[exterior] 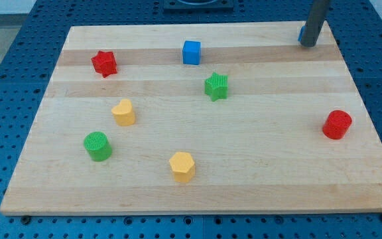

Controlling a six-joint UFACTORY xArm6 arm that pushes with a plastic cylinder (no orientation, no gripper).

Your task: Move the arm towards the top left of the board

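Observation:
My tip [308,44] rests at the top right corner of the wooden board [197,186], with a blue block [300,33] mostly hidden just behind the rod on its left. A blue cube [191,52] sits at the top middle, far to the left of the tip. A red star [104,63] lies near the top left. A green star [216,86] is below and right of the blue cube. A yellow heart-shaped block [123,112], a green cylinder [98,146] and a yellow hexagonal block [182,166] lie in the lower left half.
A red cylinder [337,124] stands near the board's right edge. A blue perforated table [5,73] surrounds the board on all sides. A dark base [197,5] shows at the view's top middle.

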